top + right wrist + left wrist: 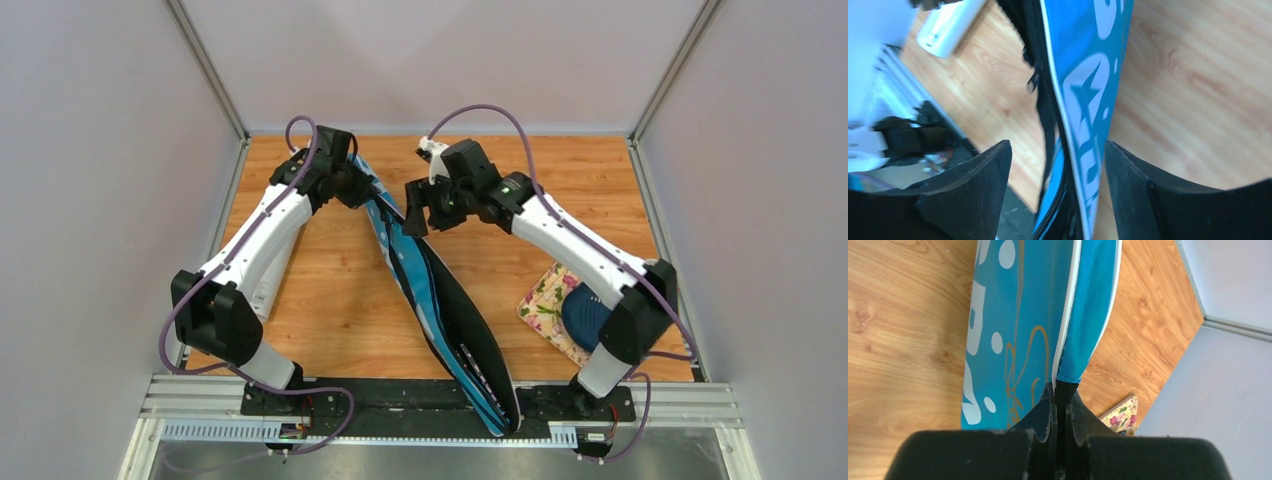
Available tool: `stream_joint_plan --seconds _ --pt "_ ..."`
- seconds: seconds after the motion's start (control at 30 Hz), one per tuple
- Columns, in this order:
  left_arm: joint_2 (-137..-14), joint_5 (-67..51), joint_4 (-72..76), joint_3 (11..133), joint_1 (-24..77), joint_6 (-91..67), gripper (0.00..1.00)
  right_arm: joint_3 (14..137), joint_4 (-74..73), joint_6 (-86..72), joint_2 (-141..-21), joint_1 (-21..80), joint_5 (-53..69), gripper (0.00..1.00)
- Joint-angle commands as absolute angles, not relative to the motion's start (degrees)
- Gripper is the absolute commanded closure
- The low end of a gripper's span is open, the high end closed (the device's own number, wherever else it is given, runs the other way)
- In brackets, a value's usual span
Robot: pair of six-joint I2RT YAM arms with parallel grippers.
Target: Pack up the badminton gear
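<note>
The 2 arms reach far across the desk (330, 300). The left pincer (352, 190) (1060, 395) clamps the blue cover (450, 310) (1018, 315) (1088, 75) at its narrow far end. The right pincer (415, 215) (1058, 150) gapes astride its edge. The cover lies diagonally, from far-left to near-right.

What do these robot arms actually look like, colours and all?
The left arm and right arm match: white tube-like links between chunky black joints. A thin purple cable loops along each. The left tool and right tool each end in two matte black, wedge-shaped fingers. No markings that I can read.
</note>
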State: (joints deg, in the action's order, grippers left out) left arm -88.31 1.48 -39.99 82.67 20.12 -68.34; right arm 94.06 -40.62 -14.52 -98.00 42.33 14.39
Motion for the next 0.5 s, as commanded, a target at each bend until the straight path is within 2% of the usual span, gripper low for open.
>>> stream_joint_plan --seconds 0.0,0.13,0.2,0.23,0.27,0.33,0.47 --pt "-89.30 4.31 -44.03 85.69 19.78 -70.22 1.00 87.91 -34.14 -36.33 -86.32 42.45 16.61 0.28" --pt "-89.30 3.69 -44.21 85.69 19.78 -70.84 1.00 78.59 -19.71 -44.90 -82.88 44.81 18.56 0.32" --pt "-89.21 3.34 -44.38 85.43 19.78 -71.37 1.00 75.60 -14.02 -46.92 -83.66 45.52 17.32 0.39" --pt "-89.21 3.17 -44.47 85.34 19.78 -71.63 1.00 74.80 -12.23 -49.20 -84.37 45.44 17.23 0.49" --pt "-89.12 2.99 -44.39 85.08 19.78 -72.24 1.00 74.27 -9.69 -50.00 -85.42 45.53 17.05 0.55" --pt "-89.03 2.55 -44.30 84.90 19.78 -72.60 1.00 73.92 -7.30 -50.10 -88.32 45.79 17.67 0.62" --pt "-89.03 1.85 -44.56 84.90 19.78 -73.30 1.00 74.10 -6.25 -48.79 -91.32 45.70 13.90 0.60"
